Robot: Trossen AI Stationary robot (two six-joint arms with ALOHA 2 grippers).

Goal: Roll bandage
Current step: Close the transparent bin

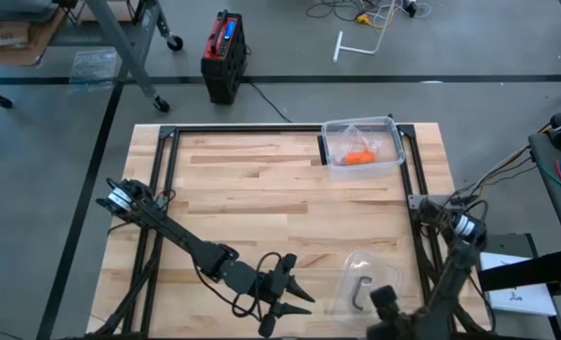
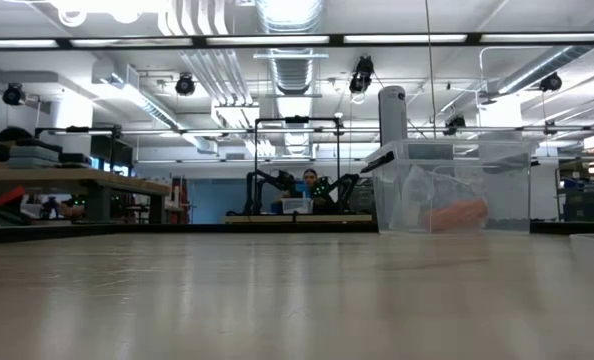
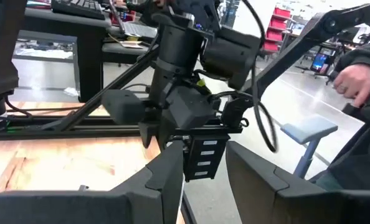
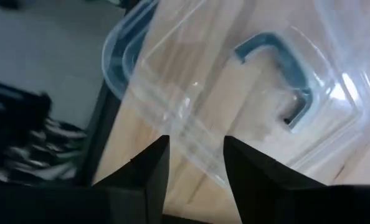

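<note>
Lid (image 4: 247,118) under parted right gripper (image 4: 194,162) | left gripper (image 3: 203,168) parted | wood table (image 1: 262,198) | bandage (image 1: 359,158) in bin (image 1: 391,162) | workshop behind

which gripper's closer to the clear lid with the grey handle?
Right. The right gripper sits at the near edge of the clear lid, its fingers apart just over the lid's rim. The left gripper is farther off, out over bare table beside it.
</note>
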